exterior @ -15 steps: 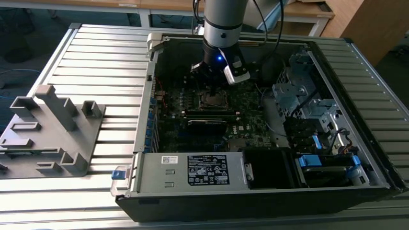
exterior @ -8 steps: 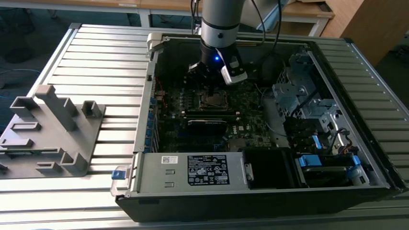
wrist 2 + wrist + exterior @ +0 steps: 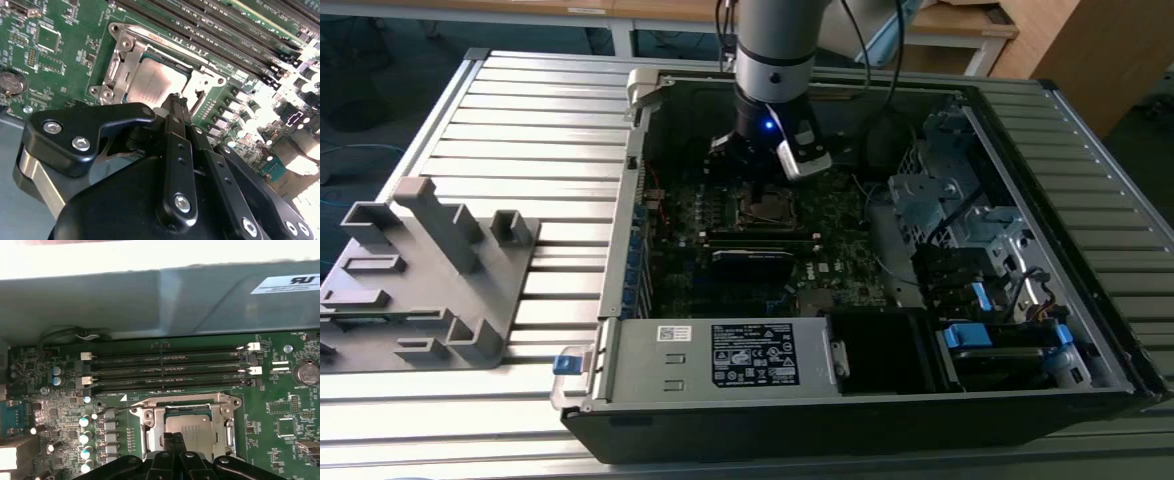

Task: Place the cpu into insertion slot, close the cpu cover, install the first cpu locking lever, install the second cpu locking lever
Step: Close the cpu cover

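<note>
The cpu (image 3: 155, 82), a small thin square chip with a dull silver-grey metal face, lies flat in the insertion slot (image 3: 765, 207), the small square socket near the middle of the green motherboard (image 3: 280, 410). In both wrist views its face looks matte and faintly marked, brighter than the board around it. The cpu cover (image 3: 122, 62), a thin silver square metal frame with a large square window, lies around the chip, its bars running along the chip's edges while the metal face shows through the window. From these angles I cannot tell whether the frame is pressed fully flat.

The black gripper (image 3: 176, 101) hangs just above the socket's edge away from the memory slots. Its two dark fingertips (image 3: 168, 440) are drawn together, side by side. Whether they touch the cover is not clear.

Beside the socket run the long black memory slots (image 3: 165, 372), parallel to one of its edges. A round silver coin battery (image 3: 306, 372) sits near a corner of the board.

In the exterior view the grey robot arm (image 3: 774, 40) reaches down into the open black computer case (image 3: 854, 430), which lies on a slatted metal table (image 3: 520, 120). A grey plastic fixture (image 3: 427, 270) stands on the table at the exterior view's left, well apart from the case.
</note>
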### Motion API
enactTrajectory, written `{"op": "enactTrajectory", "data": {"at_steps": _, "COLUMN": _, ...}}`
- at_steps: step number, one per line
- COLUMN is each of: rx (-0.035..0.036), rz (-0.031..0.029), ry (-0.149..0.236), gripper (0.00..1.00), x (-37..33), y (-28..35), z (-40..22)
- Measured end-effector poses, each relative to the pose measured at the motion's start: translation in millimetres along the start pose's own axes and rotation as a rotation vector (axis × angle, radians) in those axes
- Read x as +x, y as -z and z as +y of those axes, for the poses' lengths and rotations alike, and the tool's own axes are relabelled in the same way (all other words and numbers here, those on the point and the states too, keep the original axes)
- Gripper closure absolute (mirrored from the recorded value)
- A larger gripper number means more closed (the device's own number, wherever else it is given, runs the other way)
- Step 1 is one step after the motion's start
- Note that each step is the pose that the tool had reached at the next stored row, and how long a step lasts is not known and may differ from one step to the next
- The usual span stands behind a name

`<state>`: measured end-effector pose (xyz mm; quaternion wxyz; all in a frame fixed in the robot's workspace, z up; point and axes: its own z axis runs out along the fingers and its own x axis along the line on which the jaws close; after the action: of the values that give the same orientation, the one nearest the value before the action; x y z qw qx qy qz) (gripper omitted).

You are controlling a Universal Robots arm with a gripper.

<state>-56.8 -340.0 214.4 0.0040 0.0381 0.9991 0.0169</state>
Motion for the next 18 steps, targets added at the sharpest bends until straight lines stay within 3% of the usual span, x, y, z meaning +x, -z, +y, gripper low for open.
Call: {"op": "enactTrajectory", "data": {"at_steps": 18, "rx": -0.0002, "rz": -0.0012, "ry": 0.0, "gripper": 0.89, "x": 10.0, "y": -4.0, "z": -1.4}}
